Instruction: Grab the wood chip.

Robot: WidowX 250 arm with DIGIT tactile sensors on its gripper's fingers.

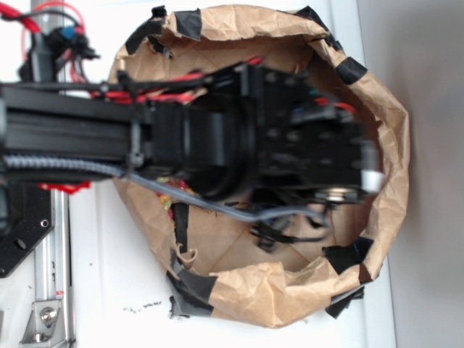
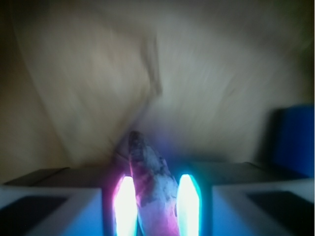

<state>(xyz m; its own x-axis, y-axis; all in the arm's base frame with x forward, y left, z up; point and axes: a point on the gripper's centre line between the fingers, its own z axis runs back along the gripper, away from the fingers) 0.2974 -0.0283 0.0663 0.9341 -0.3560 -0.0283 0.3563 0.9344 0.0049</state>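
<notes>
A blurred wrist view looks down between the two glowing fingers of the gripper [image 2: 156,206], which are drawn in against the sides of a small flat sliver, the wood chip [image 2: 150,179]. The chip stands lengthwise between them, its pointed ragged end poking forward past the fingertips, its surface mottled by pink and blue light. It looks light, thin and stiff, likely brittle at the tips, so the broad middle seems the safest place to hold it. Behind it is creased brown paper, the floor and wall of a paper basin [image 1: 377,109]. From the outside view, the black robot arm [image 1: 217,138] reaches in from the left and hides most of the basin's inside, including the chip. The basin, patched with black tape [image 1: 192,290], sits on a white table [image 1: 101,290].
</notes>
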